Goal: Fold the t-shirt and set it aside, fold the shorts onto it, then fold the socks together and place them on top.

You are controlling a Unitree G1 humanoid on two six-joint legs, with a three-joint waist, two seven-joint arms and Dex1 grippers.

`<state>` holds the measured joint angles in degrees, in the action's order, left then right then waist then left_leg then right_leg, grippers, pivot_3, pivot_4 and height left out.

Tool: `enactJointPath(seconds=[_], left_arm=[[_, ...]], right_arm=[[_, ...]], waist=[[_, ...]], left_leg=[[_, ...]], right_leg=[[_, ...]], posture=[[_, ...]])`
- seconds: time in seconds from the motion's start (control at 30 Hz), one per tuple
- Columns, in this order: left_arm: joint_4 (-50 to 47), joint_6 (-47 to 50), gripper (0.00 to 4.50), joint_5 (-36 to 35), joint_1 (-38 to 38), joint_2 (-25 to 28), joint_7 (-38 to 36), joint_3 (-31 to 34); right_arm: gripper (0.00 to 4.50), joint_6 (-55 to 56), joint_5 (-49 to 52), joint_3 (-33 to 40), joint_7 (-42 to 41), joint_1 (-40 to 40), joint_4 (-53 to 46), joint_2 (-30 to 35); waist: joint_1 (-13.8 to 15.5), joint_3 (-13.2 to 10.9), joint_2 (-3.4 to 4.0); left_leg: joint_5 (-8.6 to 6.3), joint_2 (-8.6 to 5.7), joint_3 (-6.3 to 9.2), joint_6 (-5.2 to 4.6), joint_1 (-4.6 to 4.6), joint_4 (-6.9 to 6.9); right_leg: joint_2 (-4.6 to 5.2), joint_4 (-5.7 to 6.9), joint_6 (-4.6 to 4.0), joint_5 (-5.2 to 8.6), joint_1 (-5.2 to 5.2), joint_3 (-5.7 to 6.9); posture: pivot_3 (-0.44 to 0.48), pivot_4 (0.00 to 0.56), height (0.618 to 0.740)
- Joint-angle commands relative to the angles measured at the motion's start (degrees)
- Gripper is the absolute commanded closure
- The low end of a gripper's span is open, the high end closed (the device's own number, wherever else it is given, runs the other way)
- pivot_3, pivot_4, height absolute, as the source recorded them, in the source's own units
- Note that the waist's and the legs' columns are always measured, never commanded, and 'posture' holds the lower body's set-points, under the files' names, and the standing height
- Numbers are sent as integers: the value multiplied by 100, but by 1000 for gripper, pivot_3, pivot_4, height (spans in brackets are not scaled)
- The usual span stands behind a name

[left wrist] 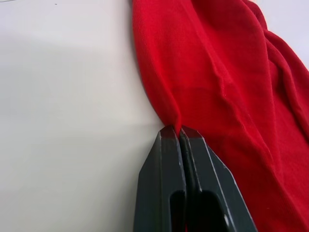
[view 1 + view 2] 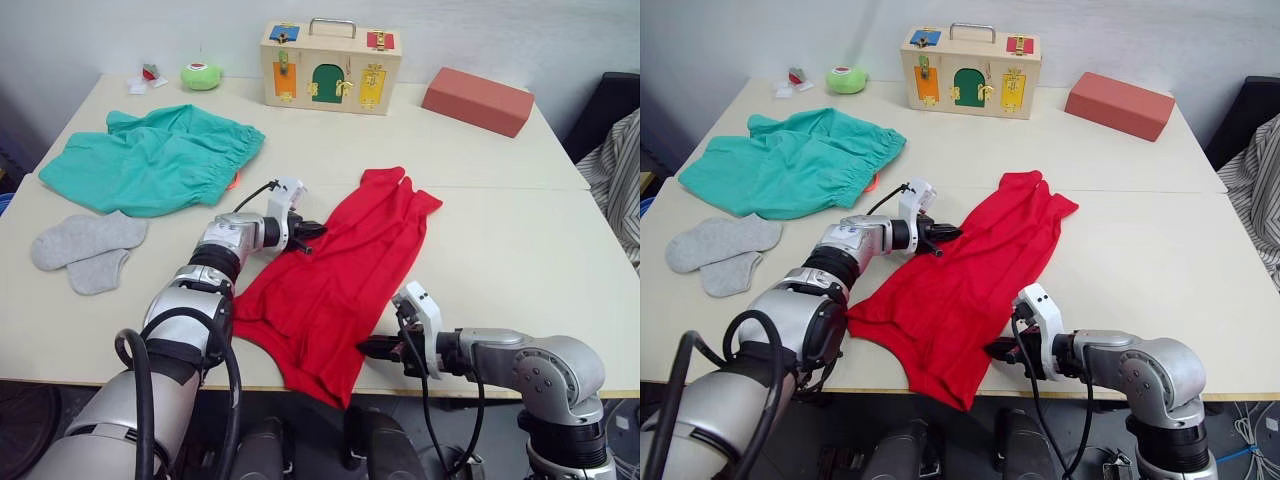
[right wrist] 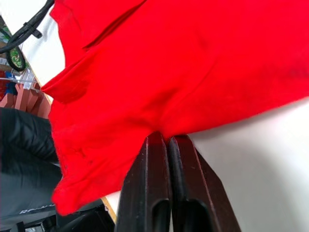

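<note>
Pale and wide, the desk [image 2: 500, 250] carries the t-shirt [image 2: 340, 270] in a long crumpled strip. Its long axis runs diagonally from the near edge, where one end droops over, toward the far right corner. The left gripper [image 2: 308, 232] pinches the strip's left edge, fingers pressed together on cloth; the right gripper [image 2: 372, 347] clamps the right edge near the front. The shorts [image 2: 150, 160] lie spread by the far left corner, the socks [image 2: 85, 248] just nearer, by the left edge.
</note>
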<state>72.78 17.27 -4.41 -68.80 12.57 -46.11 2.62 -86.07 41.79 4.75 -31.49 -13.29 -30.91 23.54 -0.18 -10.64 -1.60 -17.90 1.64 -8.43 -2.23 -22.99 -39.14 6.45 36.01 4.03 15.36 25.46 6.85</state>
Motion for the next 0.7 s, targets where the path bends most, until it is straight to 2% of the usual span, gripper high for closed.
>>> enactJointPath(seconds=[0.03, 0.27, 0.4, 0.6, 0.7], left_arm=[[-169, -137, 4500, -79, 202, 164, 211, 199], [-1145, -59, 4500, -345, 670, 192, 901, 553], [-2701, 613, 4500, -692, 1469, 28, 1561, 871], [-5058, 1554, 4500, -1106, 2729, -299, 2547, 1178], [-5692, 1679, 4500, -1184, 3168, -341, 2726, 1171]], right_arm=[[4474, 99, 82, 78, -172, -25, 149, 409], [4474, 772, -96, -129, -641, -489, 955, 1326], [4474, 1559, -497, -489, -953, -969, 1906, 1630], [4474, 2478, -936, -954, -1522, -1635, 3109, 1700], [4474, 2836, -1072, -1014, -1697, -1887, 3583, 1590]], waist=[[-1, 0, 0], [-6, 0, 0], [-7, 0, 0], [2, 0, 0], [5, 0, 0]], left_leg=[[0, -1, 0, 0, 0, 0], [1, 0, -1, -3, 3, -1], [2, -1, -2, -3, 3, -1], [5, -1, -4, -5, 5, -7], [7, -1, -6, -4, 9, -9]], right_leg=[[1, 0, 0, 0, 0, -1], [7, 0, 0, 0, 0, -3], [9, 3, 0, -1, 0, -7], [9, 23, 4, -4, -5, -20], [10, 23, 3, -7, -8, -29]], posture=[[0, 150, 740], [0, 150, 740], [0, 150, 740], [0, 150, 740], [0, 150, 740]])
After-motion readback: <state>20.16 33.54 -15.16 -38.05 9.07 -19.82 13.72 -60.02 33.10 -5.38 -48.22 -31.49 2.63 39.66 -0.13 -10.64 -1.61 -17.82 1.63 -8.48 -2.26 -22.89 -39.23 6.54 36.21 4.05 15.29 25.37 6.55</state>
